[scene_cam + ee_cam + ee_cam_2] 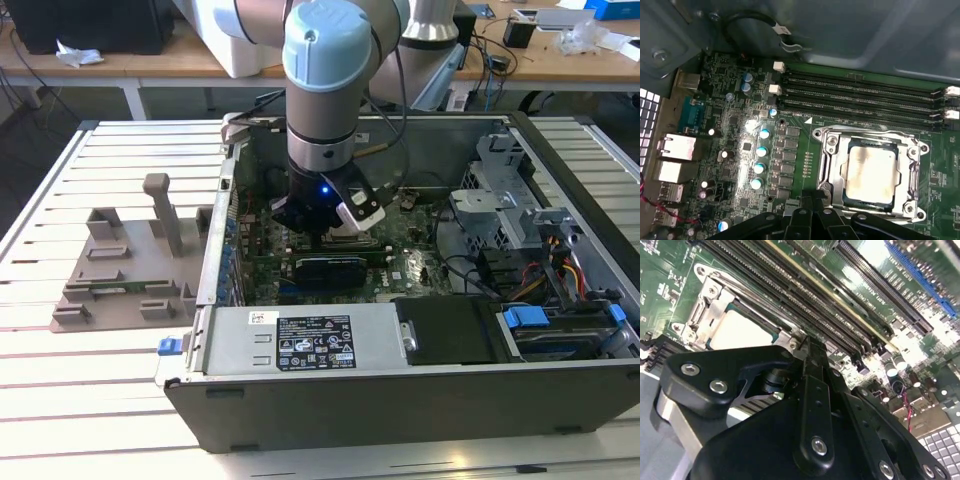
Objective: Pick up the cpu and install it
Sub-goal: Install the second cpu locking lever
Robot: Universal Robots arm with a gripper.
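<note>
The cpu [871, 172] is a flat silvery square lying level inside the metal socket frame [832, 150] on the green motherboard. In the second wrist view the cpu [742, 330] shows pale beside the socket's bracket [705, 310]. My gripper [815, 197] hovers just off one edge of the socket, its black fingers [812, 370] pressed together with nothing between them. In the exterior view the gripper [335, 228] reaches down into the open computer case [400, 400], low over the board.
Long black memory slots [860, 95] run beside the socket. A black card [325, 270] lies just in front of the gripper. The power supply [300, 340], drive cage [500, 200] and cables [560, 270] crowd the case. A grey fixture [130, 260] stands on the table at the exterior view's left.
</note>
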